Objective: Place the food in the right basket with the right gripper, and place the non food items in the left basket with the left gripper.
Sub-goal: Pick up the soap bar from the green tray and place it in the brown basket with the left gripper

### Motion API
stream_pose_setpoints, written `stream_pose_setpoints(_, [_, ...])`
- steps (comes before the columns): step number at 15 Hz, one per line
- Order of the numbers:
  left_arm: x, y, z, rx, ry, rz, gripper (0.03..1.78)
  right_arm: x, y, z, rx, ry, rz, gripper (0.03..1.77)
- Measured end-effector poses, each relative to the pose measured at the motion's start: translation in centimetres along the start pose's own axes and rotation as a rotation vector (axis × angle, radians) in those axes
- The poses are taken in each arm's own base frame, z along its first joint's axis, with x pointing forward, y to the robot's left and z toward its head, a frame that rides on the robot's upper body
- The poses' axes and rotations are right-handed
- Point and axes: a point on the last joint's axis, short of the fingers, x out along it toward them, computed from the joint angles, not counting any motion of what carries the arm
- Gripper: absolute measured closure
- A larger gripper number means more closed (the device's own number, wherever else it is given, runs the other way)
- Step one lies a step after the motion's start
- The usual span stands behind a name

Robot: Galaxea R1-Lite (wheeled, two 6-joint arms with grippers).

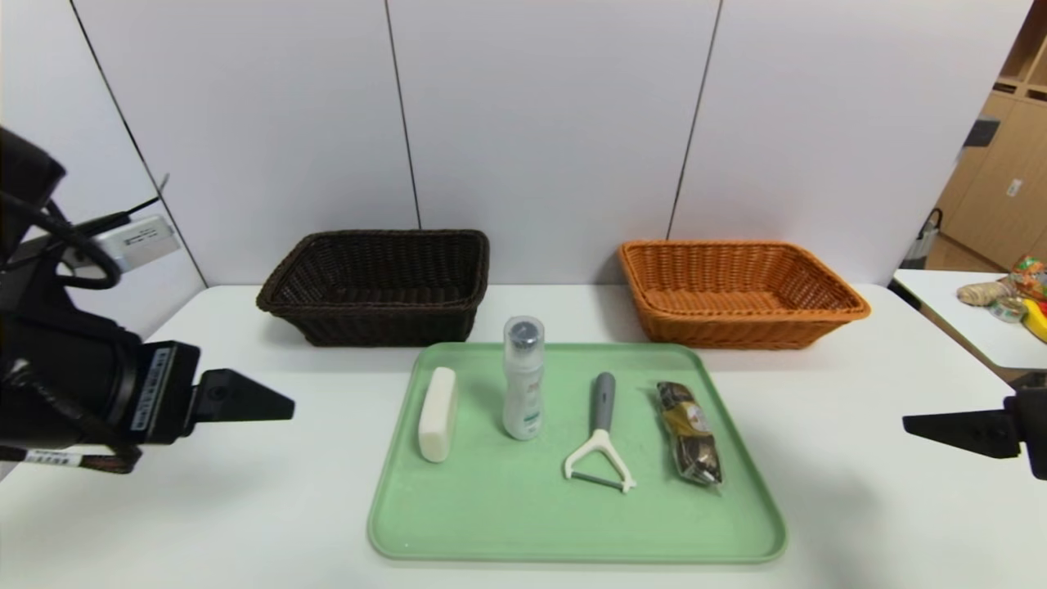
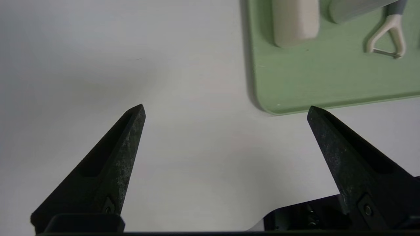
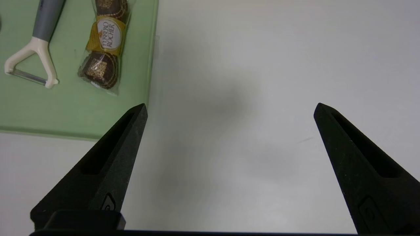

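A green tray (image 1: 491, 523) in the middle of the white table carries a cream soap bar (image 1: 437, 413), an upright white bottle (image 1: 523, 380), a grey-handled white peeler (image 1: 601, 442) and a pack of Ferrero Rocher chocolates (image 1: 689, 432). Behind the tray stand a dark brown basket (image 1: 378, 282) on the left and an orange basket (image 1: 740, 290) on the right; both look empty. My left gripper (image 2: 225, 109) hovers open over bare table left of the tray. My right gripper (image 3: 229, 108) hovers open right of the tray. The chocolates (image 3: 103, 42) and peeler (image 3: 32, 59) show in the right wrist view.
A second white table (image 1: 973, 319) at the far right holds assorted small items. A grey panel wall runs right behind the baskets. Bare tabletop lies on both sides of the tray and in front of it.
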Motion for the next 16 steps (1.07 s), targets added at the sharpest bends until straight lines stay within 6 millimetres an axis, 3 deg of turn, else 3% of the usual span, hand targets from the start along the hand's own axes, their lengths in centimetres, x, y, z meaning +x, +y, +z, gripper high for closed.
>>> stream_pose_setpoints(4, [2.9,-4.6,2.1,-0.013,0.060,-0.054,0.06,3.0,1.2,1.8,-0.001,0.060,0.049,0.04])
stream_pose_setpoints(9, [7.4,-9.7,3.0,0.010,0.111,-0.027,0.06,5.5,2.6,2.6,0.021,0.106,0.087,0.04])
stream_pose_setpoints(12, [9.8,-11.8,3.0,0.021,0.123,0.015,0.06,6.0,3.0,2.4,0.023,0.129,0.096,0.04])
stream_pose_setpoints(16, [12.8,-12.9,2.7,0.052,0.125,0.111,0.06,6.1,3.1,2.3,0.021,0.135,0.098,0.04])
